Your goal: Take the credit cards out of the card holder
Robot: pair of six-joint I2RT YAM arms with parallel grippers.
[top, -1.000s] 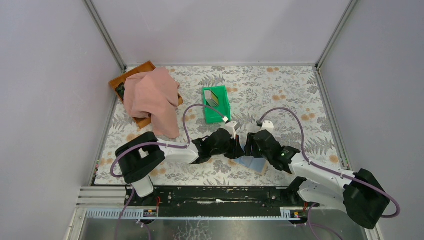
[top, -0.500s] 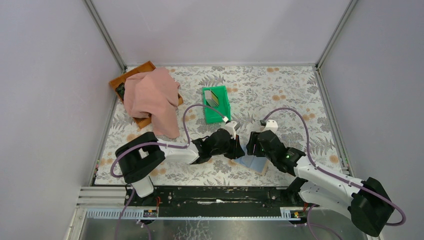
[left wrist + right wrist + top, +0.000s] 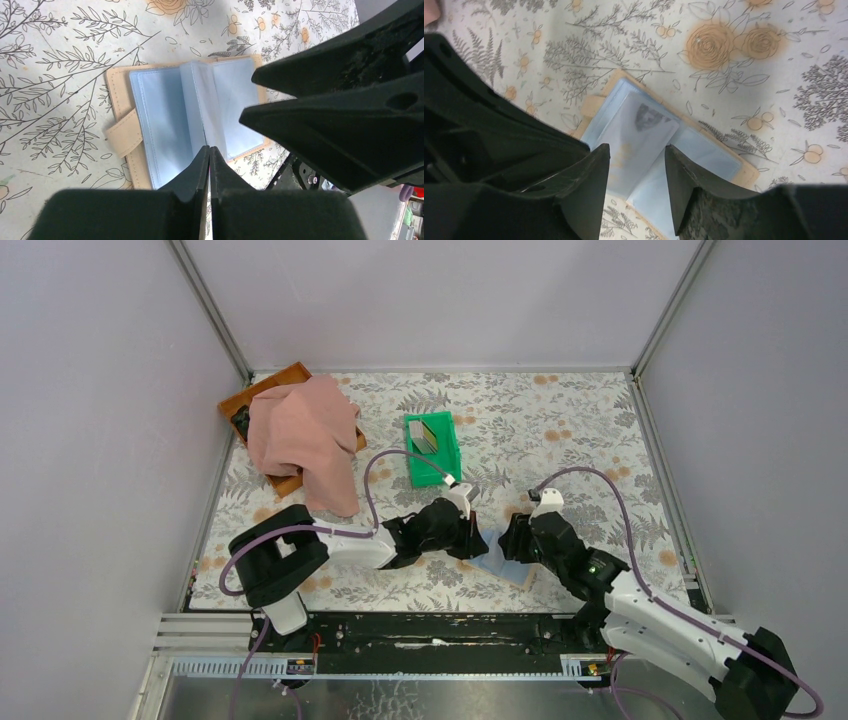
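Observation:
The card holder (image 3: 503, 565) lies open on the table between my two grippers, pale blue inside with a tan rim and strap. In the left wrist view (image 3: 170, 115) its clear sleeves fan up from the middle. In the right wrist view (image 3: 704, 150) one sleeve is empty, with the tablecloth's pattern showing in it. My left gripper (image 3: 209, 149) is shut, its tips at the near edge of the middle sleeves. My right gripper (image 3: 637, 150) is open, just above the empty sleeve. A grey and a yellow card (image 3: 428, 433) stand in the green bin.
The green bin (image 3: 432, 475) stands behind the grippers. A pink cloth (image 3: 300, 435) drapes over a brown tray (image 3: 262, 392) at the back left. Grey walls close in the table on three sides. The two grippers (image 3: 490, 538) are close together.
My right arm has swung back toward the near right, and its gripper has shifted slightly right and nearer over the card holder. My left arm has hardly moved.

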